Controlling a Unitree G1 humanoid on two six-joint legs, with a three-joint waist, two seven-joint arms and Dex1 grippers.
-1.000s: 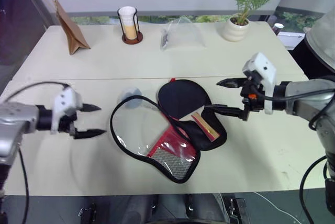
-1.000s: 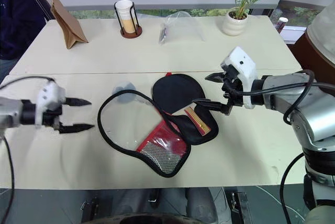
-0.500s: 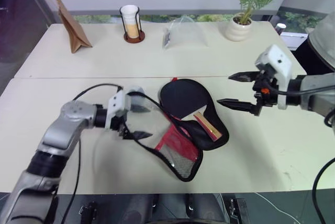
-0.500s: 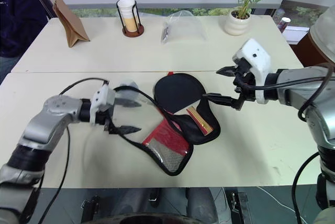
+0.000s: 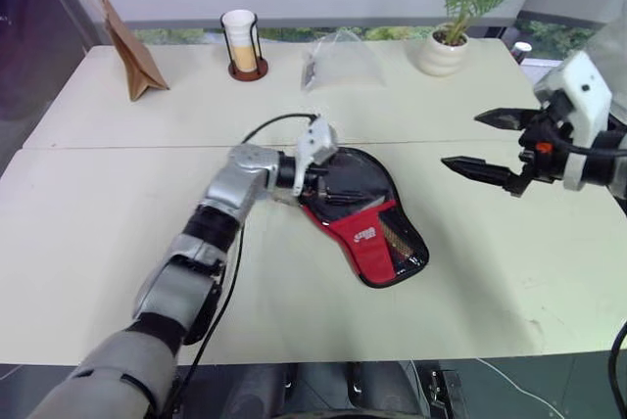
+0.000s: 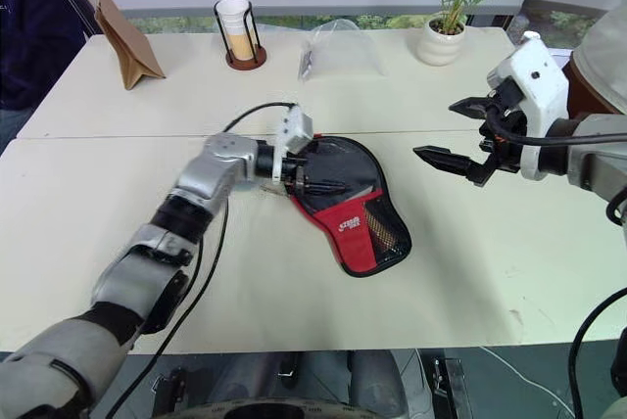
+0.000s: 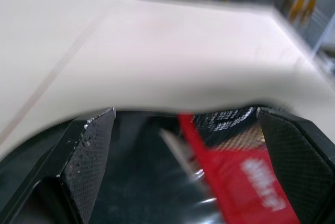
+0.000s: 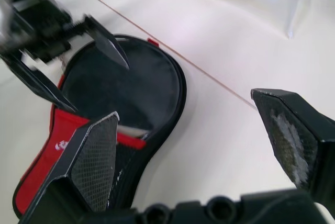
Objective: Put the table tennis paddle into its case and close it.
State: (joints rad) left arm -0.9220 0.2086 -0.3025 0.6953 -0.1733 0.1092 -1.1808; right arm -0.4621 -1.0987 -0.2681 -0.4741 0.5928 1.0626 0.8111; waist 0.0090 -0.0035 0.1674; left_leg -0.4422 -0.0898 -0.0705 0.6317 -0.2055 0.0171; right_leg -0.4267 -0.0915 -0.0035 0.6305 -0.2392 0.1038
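A: Where does the case (image 5: 364,215) lie, and what has changed?

B: It lies on the table (image 5: 118,243), on the near side of the seam between the two table halves, well in front of the clear plastic bag (image 5: 340,60). A second ago its upper flap lay thrown open toward the robot's left, showing the table tennis paddle inside. Now the flap is folded over, red logo panel and mesh pocket facing up, and the paddle is covered but still shows through the clear window and the mesh.

A: And the left gripper (image 6: 315,173)?

B: It has swept in from the left edge of the table and now rests over the case's round end, jaws spread wide, pinching nothing; one finger (image 7: 86,153) stands to each side of the black fabric in the wrist view.

A: The right gripper (image 5: 490,145)?

B: It has drawn back to the right of the case, well apart from it, raised above the table, jaws likewise spread and empty.

A: What does this mean for the task?

B: The paddle appears stowed and the lid is down. Whether the zip is drawn cannot be told; closing it likely remains.
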